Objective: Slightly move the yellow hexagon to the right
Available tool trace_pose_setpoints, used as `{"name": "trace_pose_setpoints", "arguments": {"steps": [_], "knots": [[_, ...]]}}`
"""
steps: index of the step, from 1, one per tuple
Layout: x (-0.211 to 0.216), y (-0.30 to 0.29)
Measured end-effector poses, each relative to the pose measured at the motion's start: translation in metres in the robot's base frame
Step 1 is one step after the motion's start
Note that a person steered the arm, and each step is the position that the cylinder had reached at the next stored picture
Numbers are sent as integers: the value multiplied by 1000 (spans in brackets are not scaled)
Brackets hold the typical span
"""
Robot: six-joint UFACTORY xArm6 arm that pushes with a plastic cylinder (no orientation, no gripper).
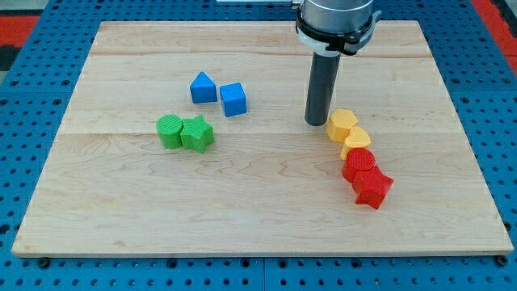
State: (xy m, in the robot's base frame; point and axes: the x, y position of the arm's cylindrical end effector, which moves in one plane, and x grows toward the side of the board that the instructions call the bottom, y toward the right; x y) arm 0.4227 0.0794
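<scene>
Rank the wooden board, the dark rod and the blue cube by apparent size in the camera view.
1. Wooden board, by far the largest.
2. Dark rod, its tip just left of the yellow hexagon.
3. Blue cube, smallest.

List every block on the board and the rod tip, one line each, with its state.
my tip: down on the board, just left of the yellow hexagon.
yellow hexagon: touching the yellow heart.
yellow heart: touching the red cylinder.
red cylinder: against the red star.
red star: chain's end.
blue triangle: beside the blue cube.
blue cube: untouched.
green cylinder: touching the green star.
green star: untouched.
</scene>
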Motion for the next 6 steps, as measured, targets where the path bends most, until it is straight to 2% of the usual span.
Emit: {"name": "trace_pose_setpoints", "arguments": {"steps": [2,4,5,6], "knots": [[11,-11],[14,28],[7,40],[-24,36]]}}
